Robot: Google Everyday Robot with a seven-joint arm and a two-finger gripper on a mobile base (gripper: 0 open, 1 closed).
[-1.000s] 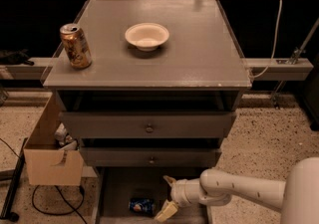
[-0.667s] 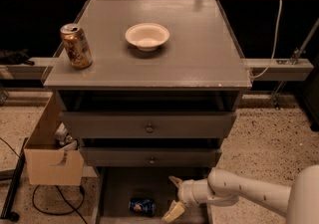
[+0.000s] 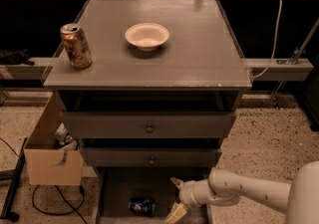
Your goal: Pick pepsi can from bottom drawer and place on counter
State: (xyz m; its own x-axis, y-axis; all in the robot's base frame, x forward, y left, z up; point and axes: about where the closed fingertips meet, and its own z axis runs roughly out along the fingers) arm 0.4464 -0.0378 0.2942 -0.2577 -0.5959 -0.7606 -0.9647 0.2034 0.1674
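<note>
The pepsi can (image 3: 142, 206) lies on its side on the floor of the open bottom drawer (image 3: 119, 188), left of centre. My gripper (image 3: 175, 198) reaches into the drawer from the right on the white arm, a short way right of the can and apart from it. Its two fingers are spread, one pointing up and one (image 3: 175, 213) down, with nothing between them. The grey counter (image 3: 199, 54) tops the cabinet above.
A gold-brown can (image 3: 76, 45) stands at the counter's left edge. A white bowl (image 3: 147, 35) sits near the counter's middle. Two knobbed drawers (image 3: 148, 128) stand slightly open above the bottom one. A cardboard box (image 3: 52, 161) and cables lie on the floor at left.
My gripper has shifted slightly to the right and lower inside the drawer. The pepsi can has not moved.
</note>
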